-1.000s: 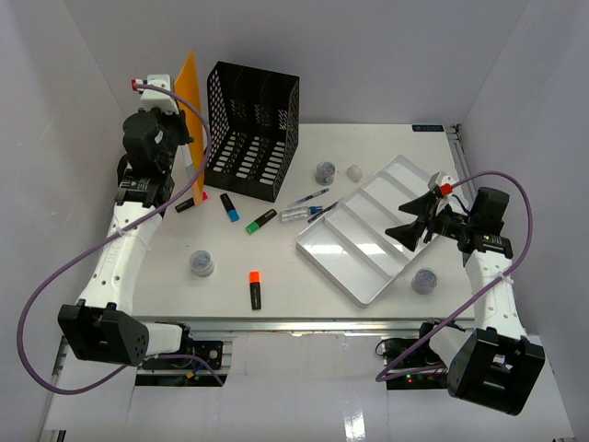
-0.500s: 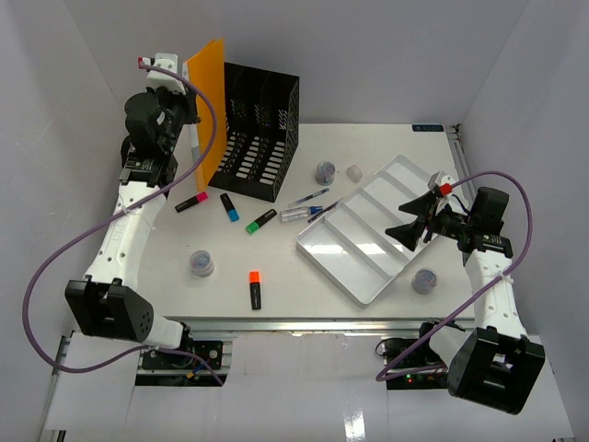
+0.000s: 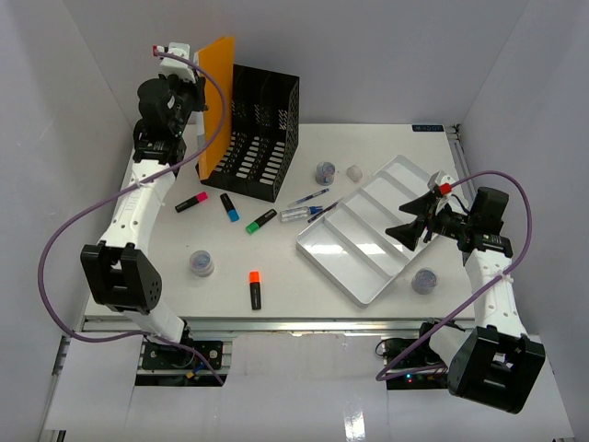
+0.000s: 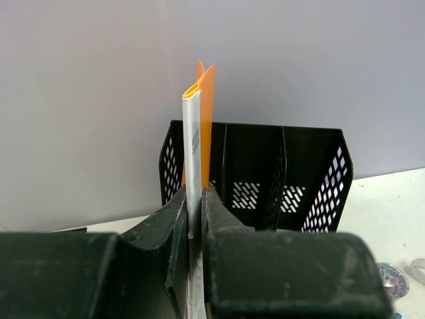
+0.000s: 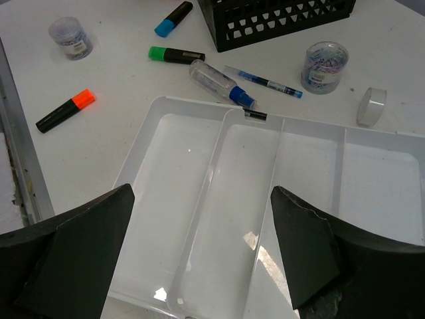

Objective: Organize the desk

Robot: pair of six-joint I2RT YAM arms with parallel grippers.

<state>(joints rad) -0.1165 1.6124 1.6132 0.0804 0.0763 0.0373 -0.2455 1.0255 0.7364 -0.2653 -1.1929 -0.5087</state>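
My left pincer (image 4: 194,219) pinches the pale spine of an orange folder (image 4: 202,126), jaws almost pressed together on it, and the folder stands upright on its edge. A second ago I held it lower and well to the left of the black file rack (image 3: 260,124). Since then my arm has climbed and swung inward, so the folder now hangs at the rack's left end, in line with its left wall. I cannot tell whether its bottom edge is inside a slot or just beside the rack.

My right pincer (image 5: 199,249) is spread wide above the white tray (image 3: 342,261), just where it was a second ago.

The desk (image 3: 304,290) lies flat beneath both arms, and nothing on it has shifted. The rack stands at its far left and the tray lies slantwise on its right half. The pink marker (image 3: 191,203), blue marker (image 3: 227,207), green marker (image 3: 261,221) and orange marker (image 3: 255,288) lie scattered in front of the rack, to the left of the tray.
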